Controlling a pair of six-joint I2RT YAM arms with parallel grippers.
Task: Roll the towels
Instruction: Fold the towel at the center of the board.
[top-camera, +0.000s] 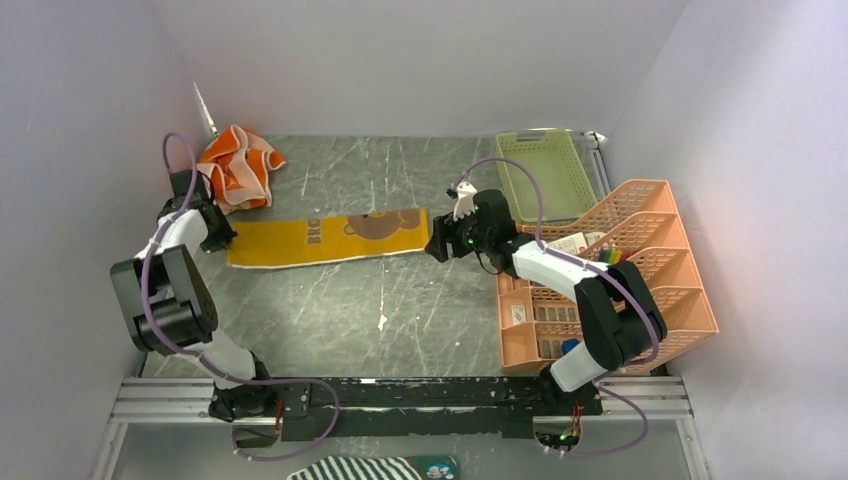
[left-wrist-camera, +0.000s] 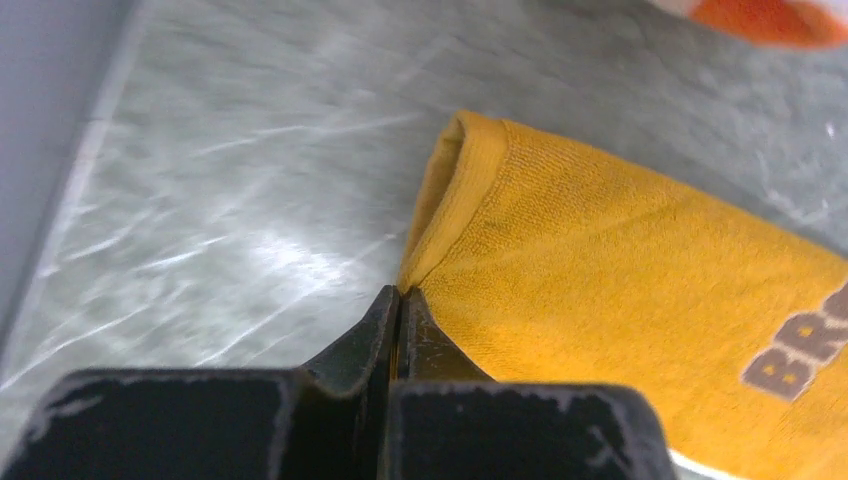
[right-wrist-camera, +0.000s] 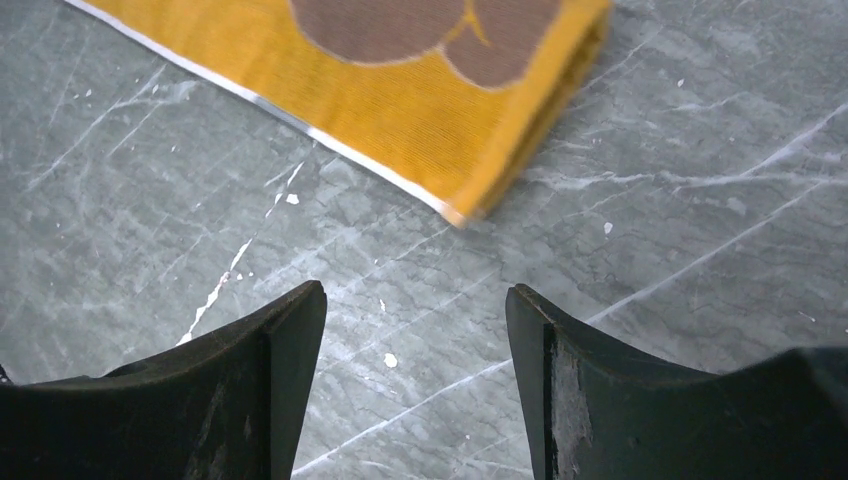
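- Jaws of the left gripper (left-wrist-camera: 400, 300) are pressed together, pinching the edge of the mustard-yellow towel (left-wrist-camera: 620, 260) at its left end, where the hem lifts into a small fold.
- Jaws of the right gripper (right-wrist-camera: 415, 300) stand wide apart and hold nothing. They hover over bare table (top-camera: 400, 310) just off the towel's right end (close, but not touching).
- From above, the mustard-yellow towel lies as a long flat strip across the middle of the table between the two grippers, with a brown cartoon figure and brown lettering facing up.
- The orange towel (top-camera: 238, 165) sits crumpled in the far left corner, just behind the left gripper and apart from the strip.
- A green basket (top-camera: 545, 170) and an orange rack (top-camera: 640, 270) line the right side, and a striped cloth (top-camera: 360, 468) shows below the arm bases.
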